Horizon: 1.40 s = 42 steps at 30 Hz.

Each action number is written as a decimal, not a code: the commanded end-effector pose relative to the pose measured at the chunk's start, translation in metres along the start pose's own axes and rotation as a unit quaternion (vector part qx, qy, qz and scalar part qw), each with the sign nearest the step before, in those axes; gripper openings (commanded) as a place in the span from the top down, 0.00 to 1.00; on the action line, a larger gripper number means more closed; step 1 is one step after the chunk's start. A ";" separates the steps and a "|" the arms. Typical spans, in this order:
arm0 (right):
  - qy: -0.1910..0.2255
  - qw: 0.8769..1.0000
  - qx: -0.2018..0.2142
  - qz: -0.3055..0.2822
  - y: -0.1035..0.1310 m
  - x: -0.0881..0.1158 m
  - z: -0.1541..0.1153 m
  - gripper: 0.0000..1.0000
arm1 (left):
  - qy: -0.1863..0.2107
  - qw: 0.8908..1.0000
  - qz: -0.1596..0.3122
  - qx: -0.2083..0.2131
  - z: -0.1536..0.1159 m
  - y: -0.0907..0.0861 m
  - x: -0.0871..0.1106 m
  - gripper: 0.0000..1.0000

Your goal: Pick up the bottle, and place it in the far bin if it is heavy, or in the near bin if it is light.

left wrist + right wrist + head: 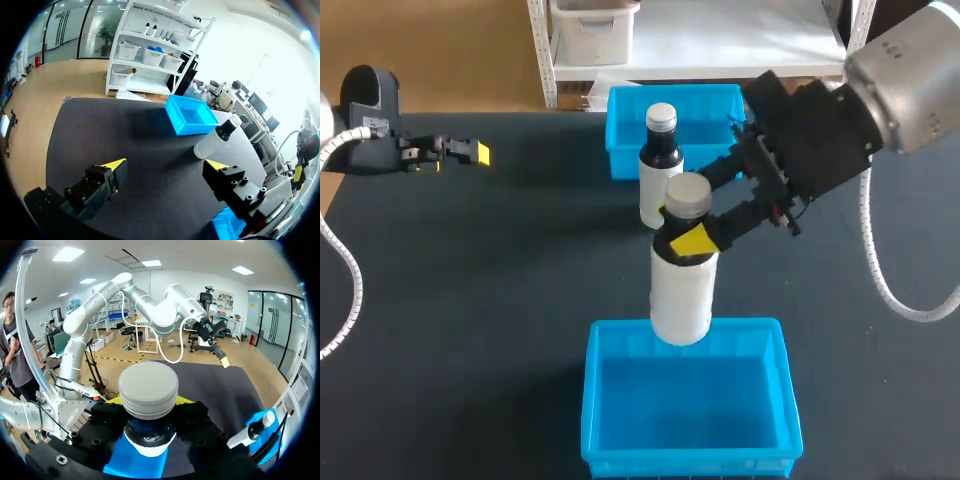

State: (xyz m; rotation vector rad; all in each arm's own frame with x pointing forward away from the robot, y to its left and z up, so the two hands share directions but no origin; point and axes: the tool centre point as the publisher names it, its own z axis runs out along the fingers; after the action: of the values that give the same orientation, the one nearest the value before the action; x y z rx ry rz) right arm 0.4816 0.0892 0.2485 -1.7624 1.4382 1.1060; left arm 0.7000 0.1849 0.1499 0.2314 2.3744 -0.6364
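A white bottle (pixel 681 295) with a dark neck and a grey cap (pixel 148 389) hangs upright in the air, its base over the far rim of the near blue bin (pixel 592 410). My right gripper (pixel 687 240) is shut on its neck, a yellow-tipped finger on either side. In the right wrist view the blue of the near bin (pixel 134 463) shows under the bottle. The far blue bin (pixel 619 130) lies at the back of the table. My left gripper (pixel 470 153) stands open and empty at the far left, well away from both bins.
A second bottle (pixel 659 165), white with a black neck and silver cap, stands upright just in front of the far bin (pixel 192 116) and right behind the held one. It also shows ahead of my left gripper (pixel 165 167) as a bottle (pixel 216 139).
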 end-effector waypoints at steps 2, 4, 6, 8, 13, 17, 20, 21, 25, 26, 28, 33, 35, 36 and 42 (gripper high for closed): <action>-0.009 1.000 -0.019 -0.005 0.001 0.001 0.013 1.00 | 0.000 1.000 0.000 0.000 0.000 0.000 0.000 0.00; -0.010 1.000 -0.027 -0.008 0.004 0.002 0.019 1.00 | 0.000 1.000 0.000 0.000 0.000 0.000 0.000 0.00; -0.010 0.999 -0.035 -0.012 0.006 0.004 0.024 1.00 | 0.000 1.000 0.000 0.000 0.000 0.000 0.000 0.00; -0.011 0.999 -0.045 -0.015 0.008 0.006 0.029 1.00 | 0.000 1.000 0.000 0.000 0.000 0.000 0.000 0.00; -0.020 0.997 -0.070 -0.028 0.011 0.012 0.043 1.00 | 0.000 1.000 0.000 0.000 0.000 0.000 0.000 0.00; -0.022 0.995 -0.091 -0.036 0.015 0.017 0.055 1.00 | 0.000 1.000 0.000 0.000 0.000 0.000 0.000 0.00; -0.021 0.993 -0.106 -0.039 0.019 0.023 0.065 1.00 | 0.000 1.000 0.000 0.000 0.000 0.000 0.000 0.00; -0.021 0.993 -0.110 -0.039 0.020 0.025 0.067 1.00 | 0.000 1.000 0.000 0.000 0.000 0.000 0.000 0.00; -0.024 0.991 -0.125 -0.035 0.022 0.032 0.075 1.00 | 0.000 1.000 0.000 0.000 0.000 0.000 0.000 0.00; -0.024 0.991 -0.126 -0.035 0.023 0.035 0.076 1.00 | 0.000 1.000 0.000 0.000 0.000 0.000 0.000 0.00; -0.022 0.991 -0.128 -0.036 0.024 0.037 0.078 1.00 | 0.000 1.000 0.000 0.000 0.000 0.000 0.000 0.00; -0.016 0.991 -0.127 -0.040 0.025 0.044 0.079 1.00 | 0.000 1.000 0.000 0.000 0.000 0.000 0.000 0.00; -0.014 0.991 -0.125 -0.041 0.025 0.047 0.079 1.00 | 0.000 1.000 0.000 0.000 0.000 0.000 0.000 0.00; -0.013 0.991 -0.124 -0.041 0.026 0.049 0.078 1.00 | 0.000 1.000 0.000 0.000 0.000 0.000 0.000 0.00; -0.009 0.992 -0.120 -0.042 0.026 0.058 0.075 1.00 | 0.000 1.000 0.000 0.000 0.000 0.000 0.000 0.00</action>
State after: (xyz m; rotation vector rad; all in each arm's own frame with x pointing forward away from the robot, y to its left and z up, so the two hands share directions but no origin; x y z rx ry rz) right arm 0.4454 0.1241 0.1650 -1.9605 1.2501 1.2954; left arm 0.7000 0.1849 0.1499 0.2314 2.3744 -0.6364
